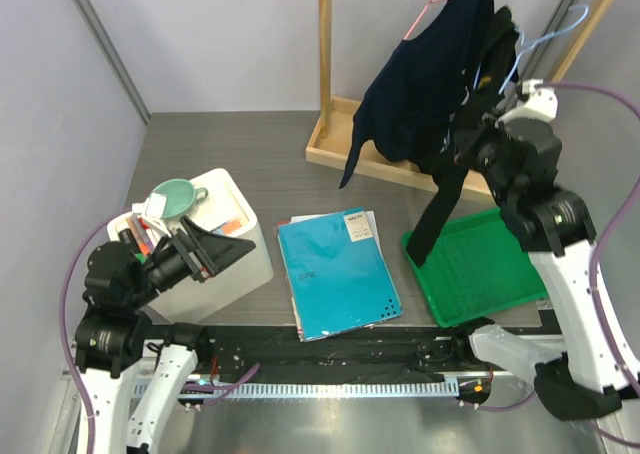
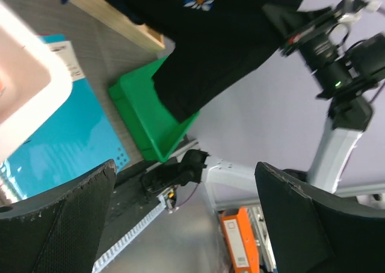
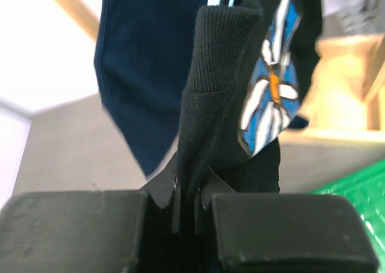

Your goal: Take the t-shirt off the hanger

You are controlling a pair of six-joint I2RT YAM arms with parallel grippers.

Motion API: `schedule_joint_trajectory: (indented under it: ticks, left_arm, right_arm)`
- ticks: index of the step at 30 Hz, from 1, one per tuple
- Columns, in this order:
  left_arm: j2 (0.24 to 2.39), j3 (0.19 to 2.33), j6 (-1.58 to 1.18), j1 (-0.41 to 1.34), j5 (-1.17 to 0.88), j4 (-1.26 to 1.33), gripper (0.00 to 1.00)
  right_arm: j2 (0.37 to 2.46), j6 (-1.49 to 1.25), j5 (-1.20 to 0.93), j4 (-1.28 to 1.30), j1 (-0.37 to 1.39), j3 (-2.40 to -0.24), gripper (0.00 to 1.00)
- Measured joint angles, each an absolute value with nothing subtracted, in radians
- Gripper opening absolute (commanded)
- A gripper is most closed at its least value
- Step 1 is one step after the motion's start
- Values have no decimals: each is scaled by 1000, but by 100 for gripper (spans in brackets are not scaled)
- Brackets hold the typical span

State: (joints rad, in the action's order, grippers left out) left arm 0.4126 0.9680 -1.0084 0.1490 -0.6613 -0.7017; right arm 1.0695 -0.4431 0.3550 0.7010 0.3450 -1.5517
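T-shirt [image 1: 445,194] (black, daisy print) is seen hung on the light-blue hanger [image 1: 552,34] at the wooden rack [image 1: 325,74], far right of the desk [image 1: 250,144], w/ its lower end drooped to the green tray [image 1: 480,274]. A fold of its fabric is clamped in the right pincer [image 3: 186,204]. Left pincer [image 2: 186,225] is held wide apart, nothing in it, by the white bin [image 1: 240,264]. Grip judged secured; shirt not yet drawn off the hanger, so pull-off remains

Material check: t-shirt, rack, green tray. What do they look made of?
The t-shirt: matte knit fabric, ribbed edge showing, likely cotton. The rack: pale bare wood, tan and unpainted. The green tray: probably moulded plastic, slight sheen, gridded floor.
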Motion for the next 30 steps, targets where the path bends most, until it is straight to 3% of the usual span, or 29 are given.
schedule_joint_trajectory:
  ticks: [7,17,20,30]
  left_arm:
    - [646,1013,-1115,179,-717,-437,91]
    - [1145,1446,-942,805,-372,-389,77]
    - [1290,1601,-875,887,-261,-411,65]
    - [1663,1979,-758,1051,-53,-419,54]
  right_arm:
    - [886,-409,126,739,345,-1362,1]
    - [751,-360,-116,743,345,-1189,1]
    - [684,-341,-168,746,345,-1147,1]
    - [599,-301,-265,754,345,-1030,1]
